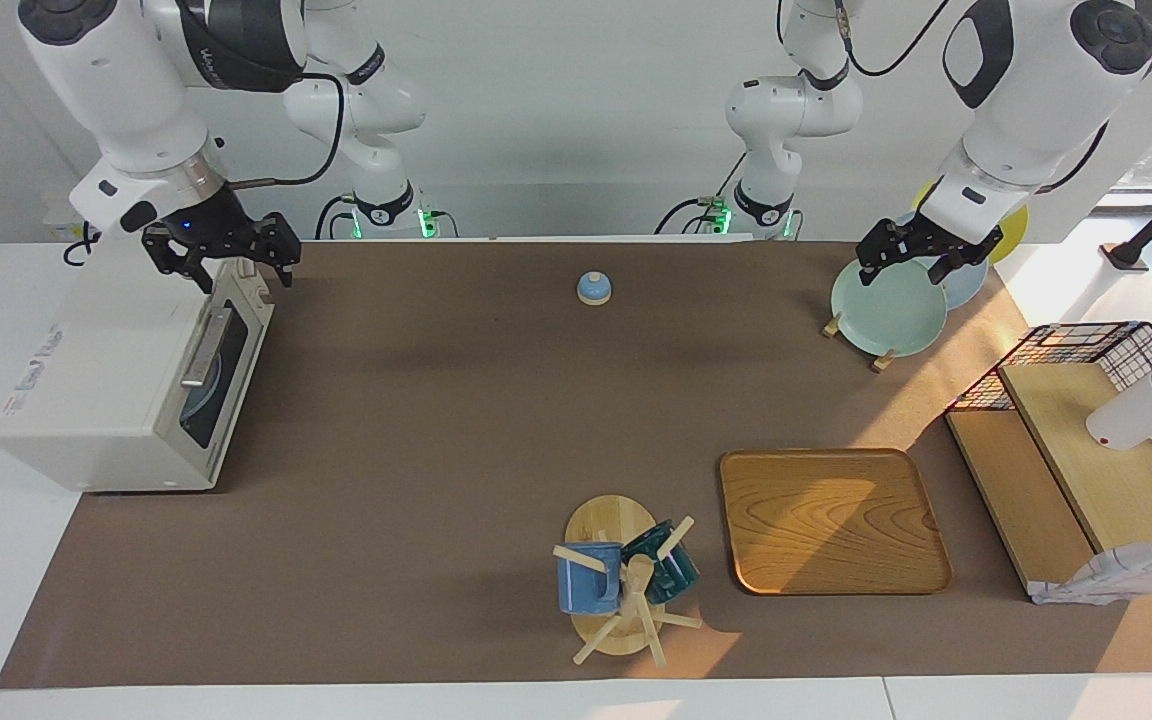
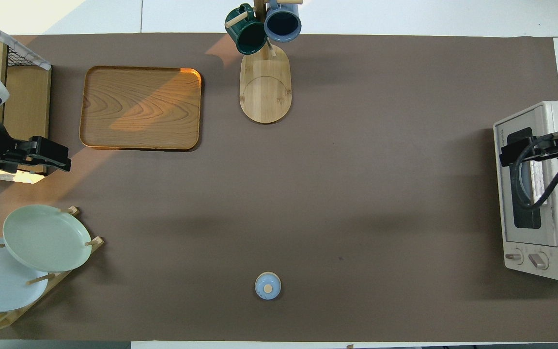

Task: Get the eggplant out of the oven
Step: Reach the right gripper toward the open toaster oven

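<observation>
The cream-white oven [image 1: 96, 380] [image 2: 550, 240] stands at the right arm's end of the table. Its dark glass door [image 1: 219, 375] is closed, with the metal bar handle [image 1: 204, 345] across it. The eggplant is hidden; something pale blue shows dimly through the glass. My right gripper [image 1: 234, 270] [image 2: 505, 156] hangs open and empty just over the oven's top front edge, toward the end farther from the robots. My left gripper [image 1: 921, 268] [image 2: 63, 162] hovers open and empty between the plate rack and the wooden tray at the left arm's end.
A small blue bell [image 1: 594, 288] [image 2: 268, 285] sits mid-table near the robots. Plates lean in a wooden rack [image 1: 888, 308] [image 2: 46, 237]. Farther out lie a wooden tray [image 1: 831, 520] [image 2: 141, 107], a mug tree with two mugs [image 1: 621, 575] [image 2: 264, 29], and a wire shelf [image 1: 1086, 450].
</observation>
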You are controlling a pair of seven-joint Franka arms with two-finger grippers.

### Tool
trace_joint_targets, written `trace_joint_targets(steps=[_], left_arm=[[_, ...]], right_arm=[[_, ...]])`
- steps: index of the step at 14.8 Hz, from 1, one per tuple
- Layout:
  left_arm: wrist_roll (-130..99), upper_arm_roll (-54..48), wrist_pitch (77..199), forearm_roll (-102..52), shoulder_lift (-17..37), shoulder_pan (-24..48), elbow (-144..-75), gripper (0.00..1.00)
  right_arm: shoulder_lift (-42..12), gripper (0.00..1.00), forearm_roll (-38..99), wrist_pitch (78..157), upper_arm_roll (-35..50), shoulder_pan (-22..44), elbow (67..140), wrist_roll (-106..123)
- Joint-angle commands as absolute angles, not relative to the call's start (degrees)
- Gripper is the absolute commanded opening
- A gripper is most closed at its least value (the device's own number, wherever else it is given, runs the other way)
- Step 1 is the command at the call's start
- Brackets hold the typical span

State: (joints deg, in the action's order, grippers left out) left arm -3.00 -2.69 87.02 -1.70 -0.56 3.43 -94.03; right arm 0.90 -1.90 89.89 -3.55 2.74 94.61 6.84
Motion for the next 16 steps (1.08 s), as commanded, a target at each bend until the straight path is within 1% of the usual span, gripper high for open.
trace_joint_targets(steps=[1, 5, 8, 9, 10, 11, 12, 16], left_arm=[[-3.5, -2.9, 86.8, -2.0, -0.8, 2.9, -94.0, 1.0], [-3.5, -2.9, 86.8, -2.0, -0.8, 2.9, -94.0, 1.0], [-3.5, -2.9, 86.8, -2.1, -0.8, 2.9, -94.0, 1.0], [-3.4, -2.9, 86.9, -2.0, -0.8, 2.9, -94.1, 1.0], [-3.4, -2.9, 86.8, -2.0, -0.8, 2.9, -94.0, 1.0], [-3.5, -2.9, 86.8, -2.1, -0.8, 2.9, -94.0, 1.0], [-3.5, -2.9, 86.8, -2.0, -0.8, 2.9, -94.0, 1.0], [-3.5, -2.9, 86.9, -2.1, -0.8, 2.9, -94.0, 1.0]], right_arm=[[0.7, 1.0, -0.7, 89.4, -3.7, 2.8, 94.0, 5.8], [0.9, 1.0, -0.9, 89.2, -3.6, 2.9, 94.1, 6.0], [1.8, 1.0, -0.8, 89.4, -3.7, 2.5, 96.2, 7.7], [2.0, 0.78, -0.8, 89.8, -3.7, 2.5, 96.8, 8.9], [2.2, 0.38, -0.8, 90.5, -3.8, 2.5, 97.3, 9.1], [2.4, 0.03, -0.8, 90.9, -3.8, 2.4, 97.7, 9.4], [2.8, 0.0, -0.8, 92.2, -3.8, 2.4, 99.0, 9.7], [4.0, 0.0, -1.7, 96.9, -4.1, 0.8, 103.1, 9.6]])
